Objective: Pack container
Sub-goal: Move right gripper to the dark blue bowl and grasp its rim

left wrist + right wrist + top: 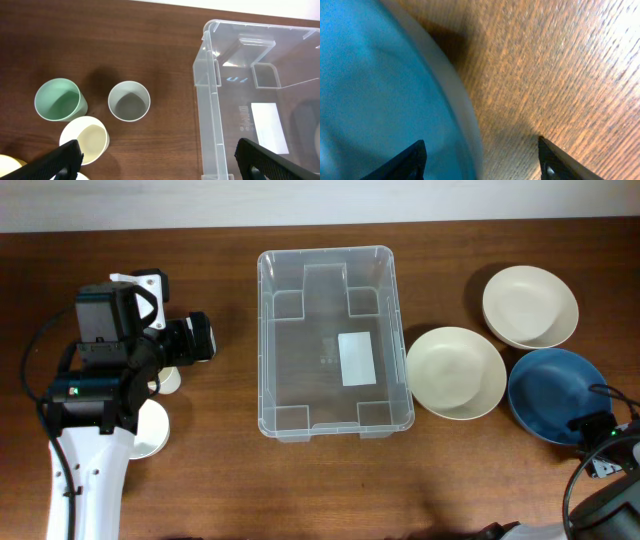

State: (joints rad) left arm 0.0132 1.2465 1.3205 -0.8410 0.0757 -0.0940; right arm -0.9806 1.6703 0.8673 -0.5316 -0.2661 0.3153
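Rim of blue bowl (370,90) lies between our wide-open right fingers (557,162), set for a pinch. Our left fingers (57,160): wide, empty; cups (129,101) and container (210,100) ahead.

No lettering can be read anywhere in view. The white label (356,359) on the base of the clear container (262,330) looks blank from overhead. Faint moulded marks (327,358) beside it and bluish marks (236,79) on the base in the left wrist view are too blurred to decipher.
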